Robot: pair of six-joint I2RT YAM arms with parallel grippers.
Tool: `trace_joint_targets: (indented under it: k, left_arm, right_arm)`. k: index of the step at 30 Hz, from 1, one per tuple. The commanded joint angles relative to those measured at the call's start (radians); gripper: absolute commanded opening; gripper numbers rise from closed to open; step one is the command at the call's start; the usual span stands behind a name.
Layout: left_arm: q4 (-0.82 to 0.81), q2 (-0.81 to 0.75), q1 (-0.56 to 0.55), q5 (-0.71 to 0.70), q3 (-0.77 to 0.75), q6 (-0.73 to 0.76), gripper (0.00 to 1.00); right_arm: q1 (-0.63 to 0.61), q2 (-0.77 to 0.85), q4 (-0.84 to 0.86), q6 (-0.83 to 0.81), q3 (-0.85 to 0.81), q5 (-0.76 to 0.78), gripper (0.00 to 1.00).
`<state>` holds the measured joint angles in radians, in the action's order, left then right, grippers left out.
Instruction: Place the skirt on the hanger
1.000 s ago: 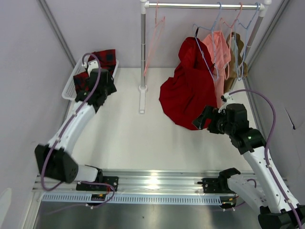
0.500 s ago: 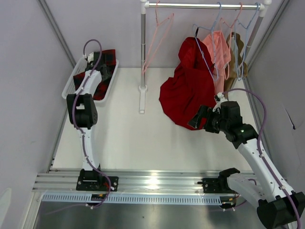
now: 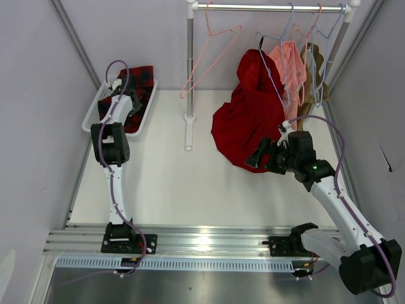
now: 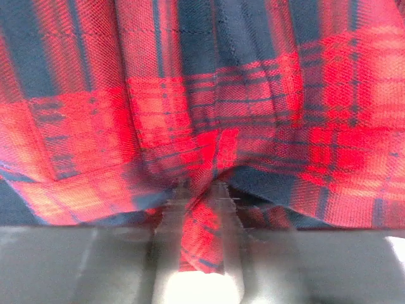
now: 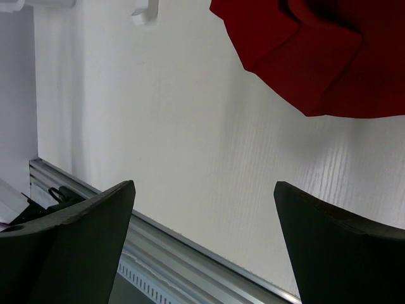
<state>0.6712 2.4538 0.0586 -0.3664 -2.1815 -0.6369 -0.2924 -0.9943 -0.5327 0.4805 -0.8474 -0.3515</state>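
Observation:
The red and navy plaid skirt [image 3: 143,78] lies in a white basket [image 3: 90,116] at the far left. My left arm reaches into that basket. In the left wrist view the skirt [image 4: 266,114] fills the frame, and my left gripper [image 4: 201,196] is shut on a pinched fold of it. The pink wire hanger [image 3: 214,58] hangs from the rail by its hook, turned at an angle, well to the right of the basket. My right gripper [image 3: 252,159] [image 5: 204,185] stands open and holds nothing, in front of the lower right part of the plain red garment [image 3: 250,120].
The rack's upright pole [image 3: 190,63] and foot stand between basket and hanger. The plain red garment [image 5: 316,50], a salmon garment [image 3: 290,63] and light blue hangers [image 3: 329,31] hang at the right. Walls close both sides; the metal rail [image 5: 190,253] runs along the near edge.
My left arm stretched out into the basket and its gripper shut on the skirt. The pink hanger swung round to face more broadside. The right gripper drifted slightly left, still open.

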Motion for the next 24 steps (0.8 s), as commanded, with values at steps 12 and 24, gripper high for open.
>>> trace_joint_targets:
  k: [12, 24]
  left_arm:
    - [-0.188, -0.449, -0.042, 0.119, 0.348, 0.004, 0.00]
    - [-0.429, -0.890, -0.164, 0.060, 0.756, -0.018, 0.00]
  right_arm:
    - [0.002, 0.025, 0.068, 0.009, 0.002, -0.063, 0.99]
    - [0.004, 0.042, 0.068, 0.003, -0.001, -0.084, 0.99]
